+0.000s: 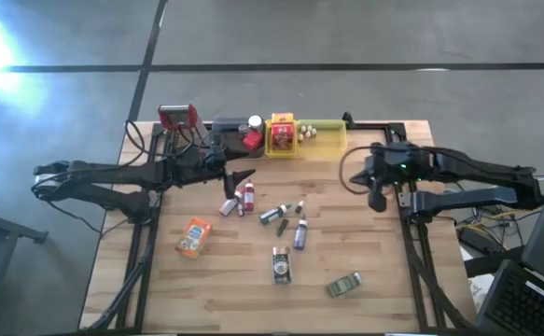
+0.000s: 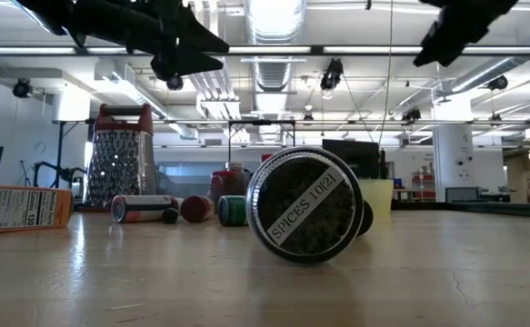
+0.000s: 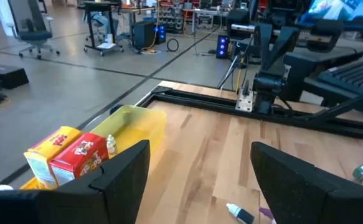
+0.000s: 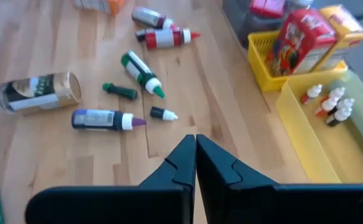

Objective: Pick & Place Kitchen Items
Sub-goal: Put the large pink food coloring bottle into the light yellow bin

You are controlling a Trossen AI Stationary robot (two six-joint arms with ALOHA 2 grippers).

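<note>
Across the tabletop [image 1: 365, 308] lie light, smooth little bottles [image 1: 299, 233] and a spice tin [image 1: 281, 265], likely to roll; pinch each across its middle. Left gripper [image 1: 244, 176] hovers fingers spread; right gripper [image 1: 376, 199] moves, fingers pressed together.

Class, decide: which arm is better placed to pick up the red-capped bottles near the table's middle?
Left. Its open tool is nearer the red-capped bottles; the right tool, shut, is farther off toward the right edge.
</note>
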